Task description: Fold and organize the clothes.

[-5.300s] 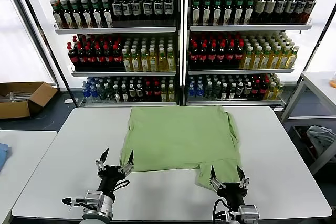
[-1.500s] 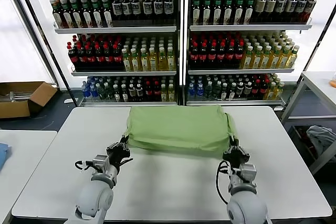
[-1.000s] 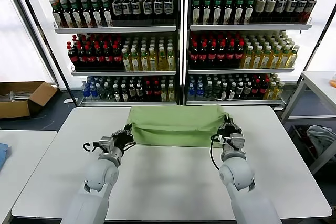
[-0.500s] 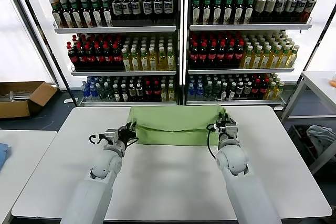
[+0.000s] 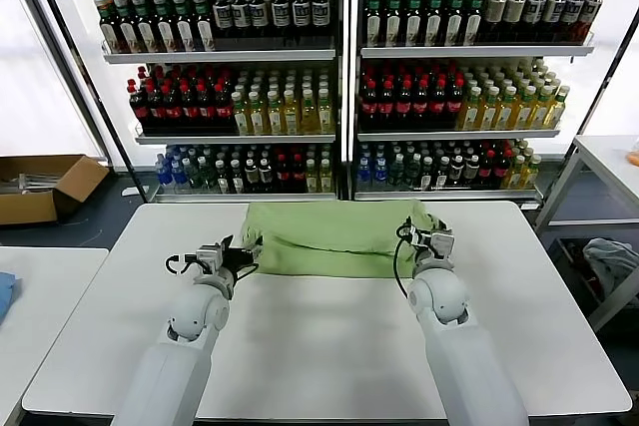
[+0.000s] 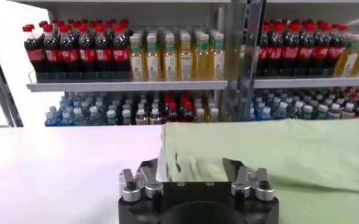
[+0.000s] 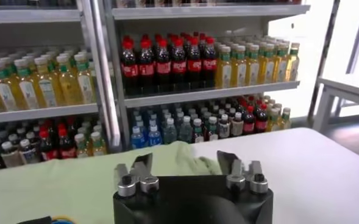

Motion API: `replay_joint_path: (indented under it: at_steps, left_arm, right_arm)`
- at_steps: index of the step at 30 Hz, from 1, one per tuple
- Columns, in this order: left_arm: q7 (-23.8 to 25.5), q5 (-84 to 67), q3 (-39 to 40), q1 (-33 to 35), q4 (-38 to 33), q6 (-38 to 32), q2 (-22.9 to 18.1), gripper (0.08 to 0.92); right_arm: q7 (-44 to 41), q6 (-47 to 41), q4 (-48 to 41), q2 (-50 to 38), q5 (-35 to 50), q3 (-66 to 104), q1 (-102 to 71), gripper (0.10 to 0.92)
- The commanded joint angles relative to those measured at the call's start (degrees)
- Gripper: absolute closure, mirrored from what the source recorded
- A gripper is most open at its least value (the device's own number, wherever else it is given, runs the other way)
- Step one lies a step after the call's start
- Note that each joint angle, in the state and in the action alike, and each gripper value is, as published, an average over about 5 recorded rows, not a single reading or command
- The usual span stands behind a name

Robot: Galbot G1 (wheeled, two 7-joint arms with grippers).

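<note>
A light green shirt (image 5: 339, 236) lies folded into a wide band at the far side of the white table (image 5: 319, 346). My left gripper (image 5: 243, 246) is at the band's left end, open, with the cloth (image 6: 277, 152) lying just beyond its fingertips (image 6: 147, 171). At the band's right end my right gripper (image 5: 425, 236) is open too, the green fabric (image 7: 57, 189) spread under and past it. Neither gripper holds anything. Only this one garment shows, and its collar and front are hidden in the fold.
Tall shelves of bottles (image 5: 339, 77) stand right behind the table's far edge. A cardboard box (image 5: 40, 187) sits on the floor to the left, a second table (image 5: 40, 286) at the left and a third table (image 5: 609, 162) at the right.
Both grippers carried the shirt's near edge to the far side, then opened and let it go. The shirt now lies as a narrower folded band.
</note>
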Motion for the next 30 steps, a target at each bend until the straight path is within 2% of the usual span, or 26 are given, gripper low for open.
replay_joint_path:
  at_steps: [1, 12, 24, 27, 30]
  left_arm:
    - [0.4, 4.4, -0.2, 6.5, -5.9, 1.1, 0.2, 0.197]
    - [0.6, 4.7, -0.6, 6.3, -5.2, 1.7, 1.5, 0.177]
    - [0.5, 4.5, -0.2, 3.8, -0.1, 1.7, 1.5, 0.179]
    - [0.3, 4.5, 0.0, 3.9, 0.2, 1.7, 1.6, 0.216]
    - [0.3, 4.5, 0.2, 4.0, 0.6, 1.7, 1.8, 0.293]
  right_arm:
    - [1.7, -0.3, 8.0, -0.5, -1.3, 1.1, -8.5, 0.206]
    - [2.5, -2.3, 9.6, -2.3, -1.6, 2.2, -11.5, 0.203]
    - [1.5, -2.2, 2.8, -2.0, -0.8, 1.9, -8.9, 0.203]
    - [1.1, -1.9, 1.0, -1.9, -0.6, 1.6, -8.4, 0.203]
    - [1.0, -1.6, 0.0, -1.7, -0.4, 1.4, -8.2, 0.217]
